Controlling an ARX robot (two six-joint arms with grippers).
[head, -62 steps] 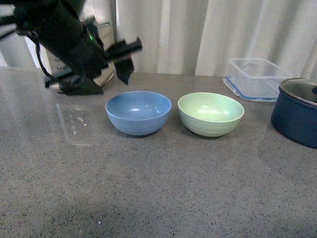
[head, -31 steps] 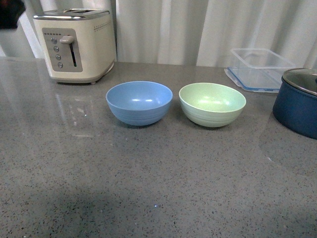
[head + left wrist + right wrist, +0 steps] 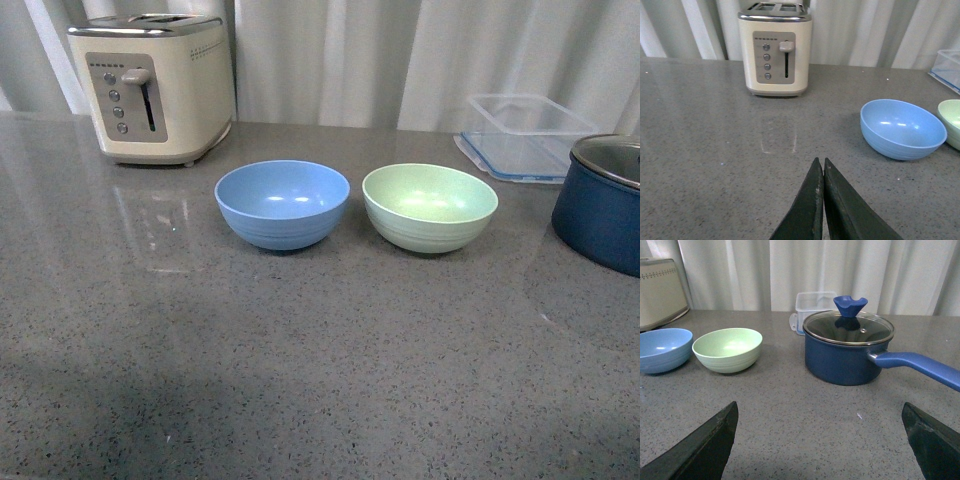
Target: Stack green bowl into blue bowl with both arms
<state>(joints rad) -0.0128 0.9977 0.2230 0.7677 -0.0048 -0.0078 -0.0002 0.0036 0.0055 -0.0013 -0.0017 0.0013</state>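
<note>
Both upright: green bowl (image 3: 430, 207), blue bowl (image 3: 282, 203).

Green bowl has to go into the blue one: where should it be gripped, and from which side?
I'd take the pale mint-green round matte bowl by its rim, on the side away from the light sky-blue round matte bowl, jaws coming from above, one inside. It stands upright and open, and its wall is thin.

The left wrist view's edge crops the green bowl (image 3: 952, 122).
</note>
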